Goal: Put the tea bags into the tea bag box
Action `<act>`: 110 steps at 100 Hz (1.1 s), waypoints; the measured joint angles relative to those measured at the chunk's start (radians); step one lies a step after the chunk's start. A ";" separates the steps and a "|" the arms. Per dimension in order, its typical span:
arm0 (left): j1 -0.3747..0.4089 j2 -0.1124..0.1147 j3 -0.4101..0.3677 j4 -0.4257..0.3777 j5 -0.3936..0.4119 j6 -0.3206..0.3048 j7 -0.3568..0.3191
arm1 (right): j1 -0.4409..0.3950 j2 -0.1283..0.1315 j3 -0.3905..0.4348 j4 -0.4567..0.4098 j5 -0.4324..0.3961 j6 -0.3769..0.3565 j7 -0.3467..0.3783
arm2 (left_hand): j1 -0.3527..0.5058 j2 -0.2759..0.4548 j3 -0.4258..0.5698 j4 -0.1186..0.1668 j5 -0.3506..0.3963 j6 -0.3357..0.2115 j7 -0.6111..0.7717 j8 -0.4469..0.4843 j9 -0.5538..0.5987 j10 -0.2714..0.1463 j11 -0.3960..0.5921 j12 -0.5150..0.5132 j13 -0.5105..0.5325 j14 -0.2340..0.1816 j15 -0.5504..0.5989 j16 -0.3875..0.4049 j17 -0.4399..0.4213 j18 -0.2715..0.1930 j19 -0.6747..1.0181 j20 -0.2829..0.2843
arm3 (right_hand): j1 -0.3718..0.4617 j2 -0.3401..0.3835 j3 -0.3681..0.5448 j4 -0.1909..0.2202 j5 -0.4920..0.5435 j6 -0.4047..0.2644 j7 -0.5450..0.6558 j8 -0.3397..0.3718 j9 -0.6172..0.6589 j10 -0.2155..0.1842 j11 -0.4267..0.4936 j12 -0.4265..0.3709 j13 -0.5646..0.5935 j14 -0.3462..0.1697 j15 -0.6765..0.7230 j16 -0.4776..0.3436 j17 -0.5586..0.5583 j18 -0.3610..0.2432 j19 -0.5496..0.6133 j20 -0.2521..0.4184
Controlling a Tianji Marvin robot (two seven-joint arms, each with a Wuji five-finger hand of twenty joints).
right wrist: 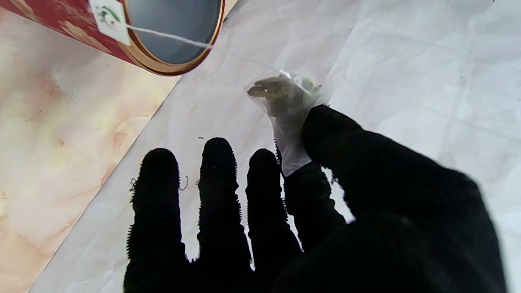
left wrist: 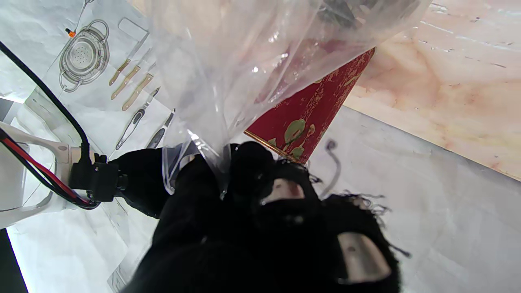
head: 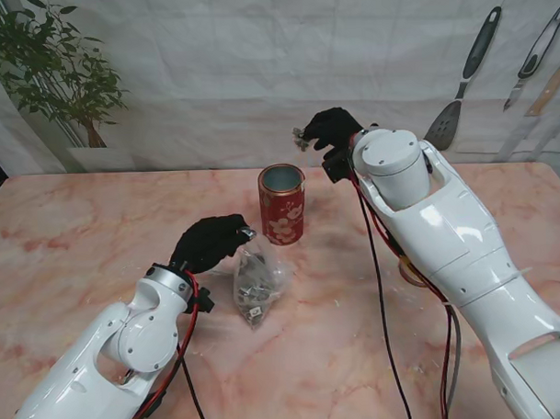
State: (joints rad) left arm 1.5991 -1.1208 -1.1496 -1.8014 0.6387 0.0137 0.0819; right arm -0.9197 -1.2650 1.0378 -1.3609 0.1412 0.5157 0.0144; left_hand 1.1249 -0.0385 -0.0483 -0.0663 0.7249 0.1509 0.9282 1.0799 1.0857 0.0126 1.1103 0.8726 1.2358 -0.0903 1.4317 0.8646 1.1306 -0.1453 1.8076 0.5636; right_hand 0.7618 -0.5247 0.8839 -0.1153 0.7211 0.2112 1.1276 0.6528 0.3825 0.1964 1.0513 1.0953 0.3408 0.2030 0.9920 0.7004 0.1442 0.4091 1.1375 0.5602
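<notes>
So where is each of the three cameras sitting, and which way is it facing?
Stand: above the shoulders, facing down at the table; both arms show.
Left wrist: along the left hand, which pinches the plastic bag.
Right wrist: along the right hand, holding a tea bag.
All three share the red tin.

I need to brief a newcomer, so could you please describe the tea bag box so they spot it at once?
On the pink marble table, look mid-table, between the two black-gloved hands. The tea bag box is an upright red cylindrical tin with pale flowers and an open top, unlike the clear plastic bag beside it.
</notes>
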 measured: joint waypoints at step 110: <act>0.002 0.000 -0.025 0.013 -0.014 -0.012 0.004 | 0.110 -0.029 -0.106 0.205 0.024 0.008 0.130 | 0.000 0.000 0.000 0.000 0.000 0.000 0.000 0.000 0.000 0.000 0.000 0.000 0.000 0.000 0.000 0.000 0.000 0.000 0.000 0.000 | 0.011 0.000 -0.001 0.000 0.000 0.006 -0.009 0.009 0.014 0.006 -0.001 0.015 0.000 0.001 0.000 0.012 -0.003 -0.002 -0.004 0.012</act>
State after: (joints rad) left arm 1.6009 -1.1204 -1.1747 -1.7885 0.6248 0.0013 0.0857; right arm -0.8099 -1.2939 0.9316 -1.1556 0.1647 0.5237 0.1448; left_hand 1.1249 -0.0385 -0.0483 -0.0663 0.7249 0.1509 0.9282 1.0799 1.0857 0.0127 1.1103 0.8726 1.2358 -0.0903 1.4317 0.8646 1.1306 -0.1453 1.8076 0.5636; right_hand 0.7724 -0.5247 0.8831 -0.1155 0.7211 0.2168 1.1190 0.6615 0.3969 0.2027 1.0505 1.1103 0.3408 0.2042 0.9923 0.7120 0.1415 0.4075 1.1339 0.5719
